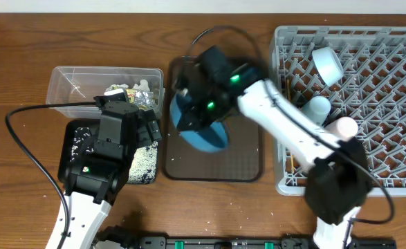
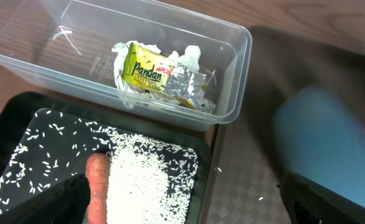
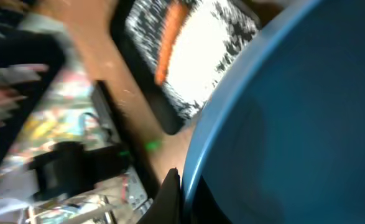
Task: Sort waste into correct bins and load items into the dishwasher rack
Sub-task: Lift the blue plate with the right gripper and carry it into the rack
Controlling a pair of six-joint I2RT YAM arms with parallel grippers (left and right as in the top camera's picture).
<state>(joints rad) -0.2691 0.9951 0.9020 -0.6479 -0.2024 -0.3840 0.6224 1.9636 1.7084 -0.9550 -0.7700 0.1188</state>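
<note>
Our right pincer [image 3: 181, 186] is clamped on the rim of the blue plate [image 1: 203, 131], which hangs tilted over the brown tray [image 1: 247, 166] at mid-desk [image 1: 23, 69], with the rack [image 1: 389, 104] at its 3 o'clock. We should carry the plate edge-on toward 3 o'clock, clear the rack's near wall and the cup [image 1: 318, 108] beside it, and stand it between free pegs before releasing. Our left pincer [image 2: 194, 205] hangs wide open and empty over the black tray [image 2: 20, 124] at 9 o'clock, best kept clear.
</note>
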